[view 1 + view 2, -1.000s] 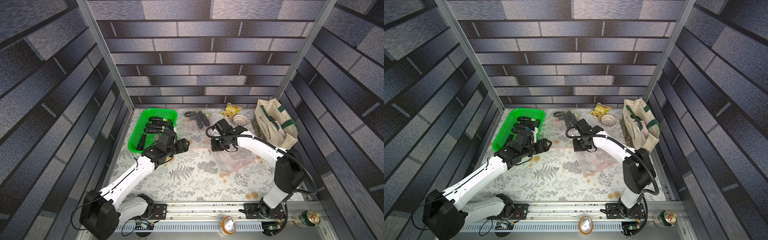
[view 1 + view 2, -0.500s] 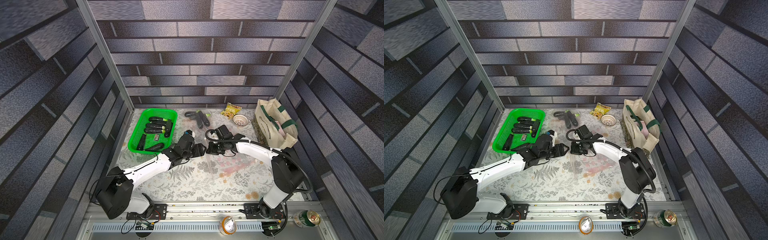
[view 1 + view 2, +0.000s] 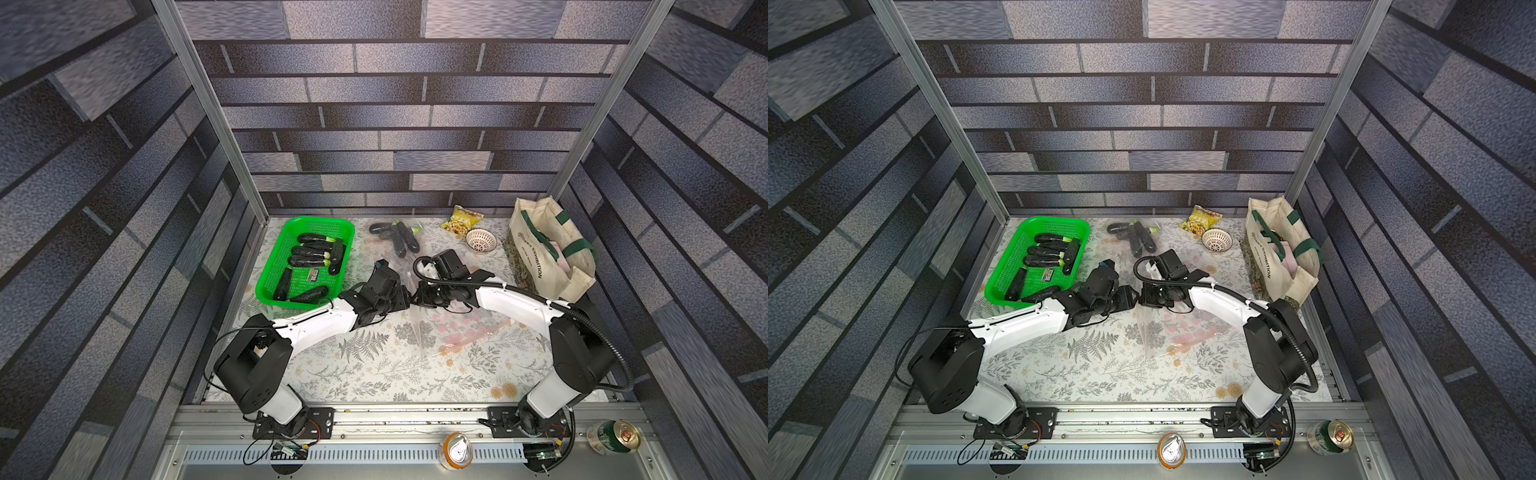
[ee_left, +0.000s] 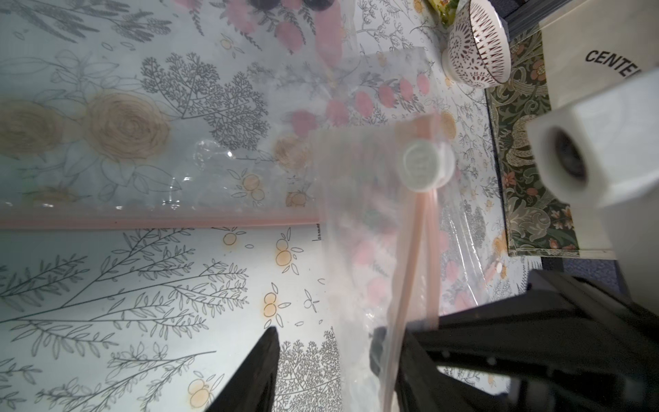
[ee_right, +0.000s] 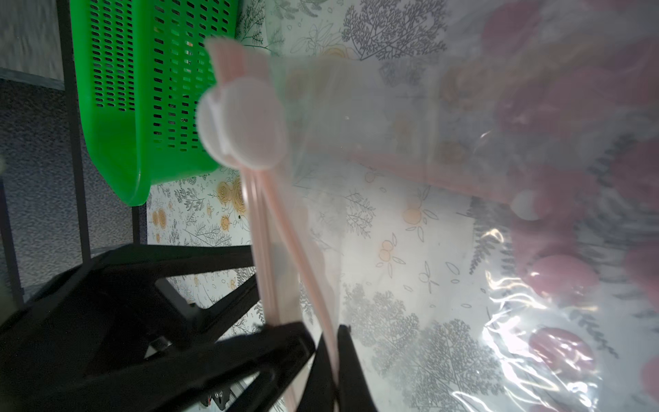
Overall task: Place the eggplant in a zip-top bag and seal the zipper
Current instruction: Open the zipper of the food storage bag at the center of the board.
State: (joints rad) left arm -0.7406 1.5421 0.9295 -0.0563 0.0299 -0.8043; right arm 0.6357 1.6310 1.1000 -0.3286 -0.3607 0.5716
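My right end effector [image 5: 326,339] clamped on bag [image 3: 453,328] zipper strip [image 4: 413,271] | left end effector [image 4: 324,333] jaws apart, strip at one edge of its gap, running straight ahead

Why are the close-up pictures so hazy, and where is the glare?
Right wrist view: the white slider sits very near the lens, out of focus; glare streaks the zip-top bag. Left wrist view: same slider soft, bowl sharper. In both top views: crisp, evenly lit, no glare.

The floral surface [image 3: 353,386] carried a green basket [image 3: 270,270] beside the left claw [image 3: 408,300], a zip-top bag [image 3: 461,330] under the right claw [image 3: 418,299], bagged eggplants [image 3: 400,242], a snack packet [image 3: 462,218] and a bowl [image 3: 481,241] beyond both, and a tote bag [image 3: 530,259] at the right claw's outer side
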